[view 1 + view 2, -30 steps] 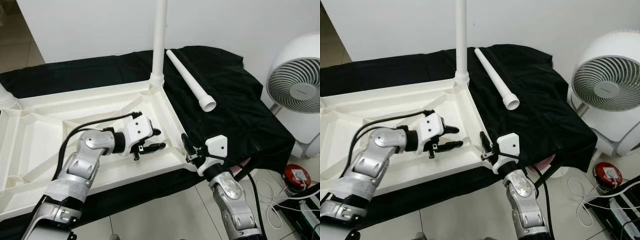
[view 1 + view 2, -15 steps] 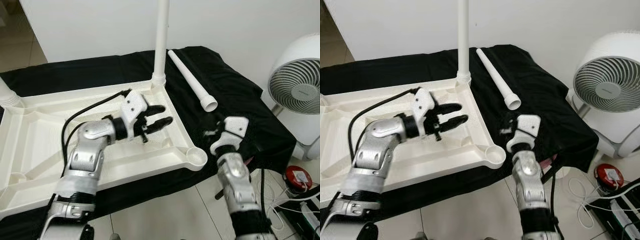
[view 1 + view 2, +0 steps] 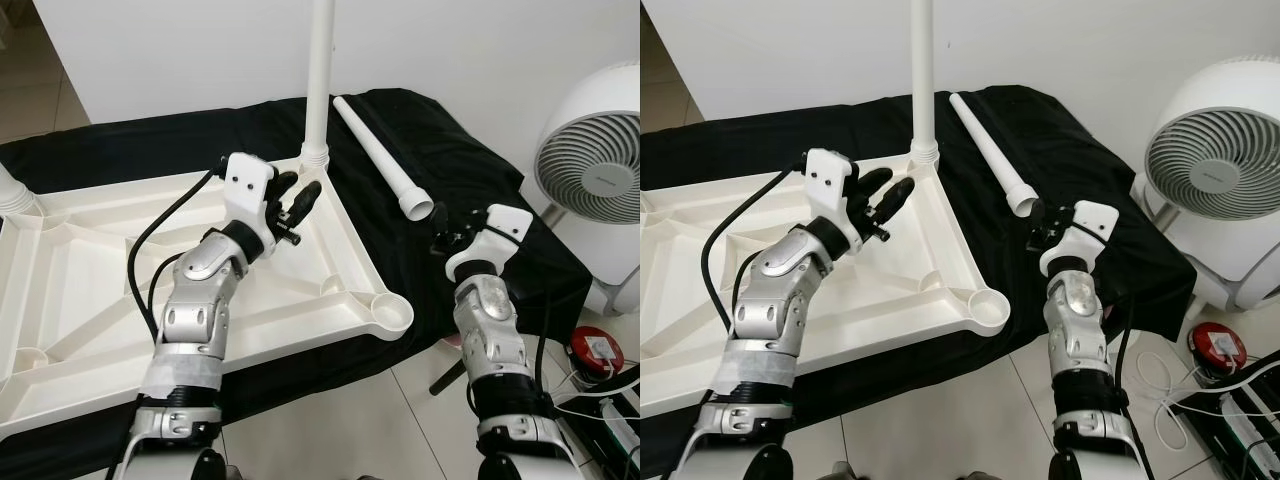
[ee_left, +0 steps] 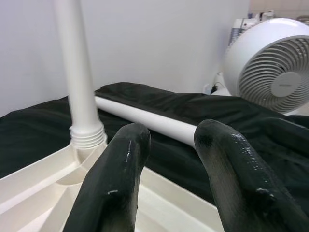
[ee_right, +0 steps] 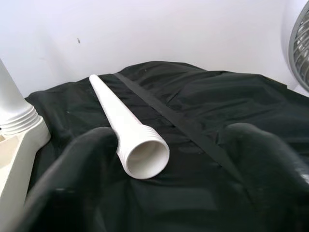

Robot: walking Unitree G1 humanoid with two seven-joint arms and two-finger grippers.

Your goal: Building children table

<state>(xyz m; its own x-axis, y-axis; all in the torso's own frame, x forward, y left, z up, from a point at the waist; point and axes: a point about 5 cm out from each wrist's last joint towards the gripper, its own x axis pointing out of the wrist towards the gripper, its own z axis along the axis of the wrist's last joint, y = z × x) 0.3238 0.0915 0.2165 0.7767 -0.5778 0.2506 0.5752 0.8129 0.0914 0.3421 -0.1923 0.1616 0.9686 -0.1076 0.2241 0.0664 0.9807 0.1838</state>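
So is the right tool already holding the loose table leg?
No, the right tool is open, its fingers still short of the loose leg, which lies on the black cloth.

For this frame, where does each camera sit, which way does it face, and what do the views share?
Head, both eyes: look forward and down at the upturned tabletop on black cloth; both arms show.
Left wrist: looks along the open left gripper at the standing leg.
Right wrist: looks along the open right gripper at the loose leg's threaded mouth.
Shared: both legs, cloth; fan.
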